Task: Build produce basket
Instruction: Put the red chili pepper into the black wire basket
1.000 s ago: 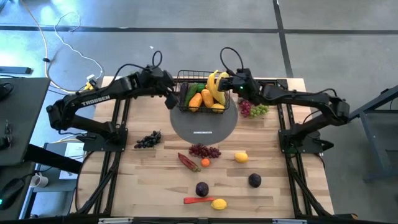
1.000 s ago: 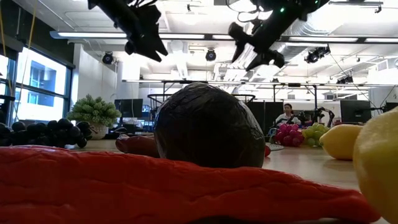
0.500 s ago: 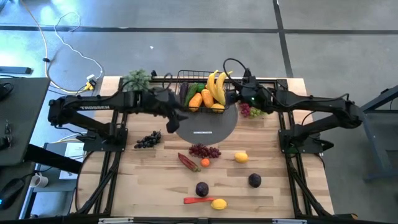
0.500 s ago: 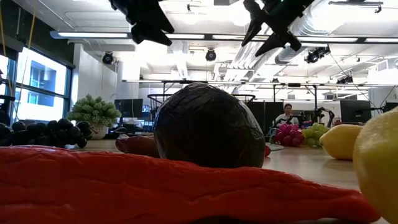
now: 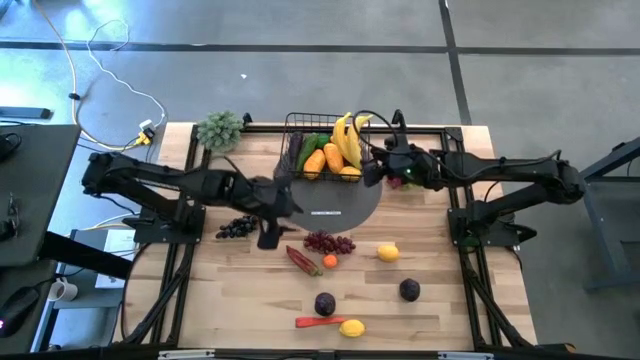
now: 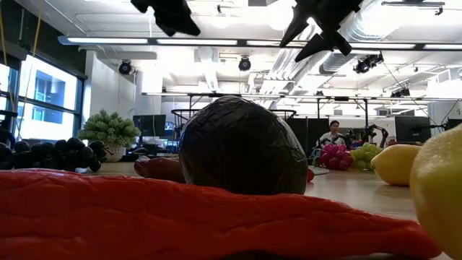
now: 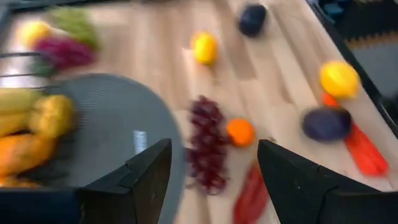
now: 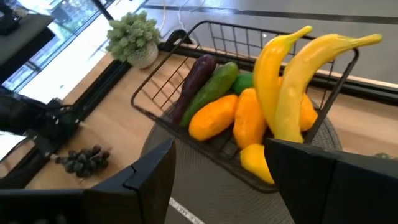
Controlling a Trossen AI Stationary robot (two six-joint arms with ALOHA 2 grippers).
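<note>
The black wire basket (image 5: 322, 150) stands on a grey disc (image 5: 335, 205) at the far middle. It holds bananas (image 8: 292, 81), orange pieces, a cucumber and an eggplant. Loose produce lies nearer on the wood: dark grapes (image 5: 237, 226), red grapes (image 5: 328, 241), a chilli (image 5: 302, 260), an orange (image 7: 240, 132), lemons (image 5: 388, 252) and plums (image 5: 325, 303). My left gripper (image 5: 283, 205) hangs open above the disc's left rim, between the dark and the red grapes. My right gripper (image 5: 368, 172) hangs open just right of the basket's near corner, facing it (image 8: 217, 186). Both show high in the low view (image 6: 170, 14) (image 6: 317, 25).
A pale-green leafy bunch (image 5: 220, 128) stands at the far left corner. Red and green grapes (image 5: 408, 180) lie partly under my right arm. A second chilli (image 5: 318, 322) and a lemon (image 5: 351, 327) lie by the near edge. Bare wood stretches along the left and right sides.
My left gripper has swung from the basket's left side toward the table's near edge, rolling as it went, and now hangs by the disc's left rim. My right gripper has drawn back from the bananas toward the near edge and risen a little. The produce has stayed put.
</note>
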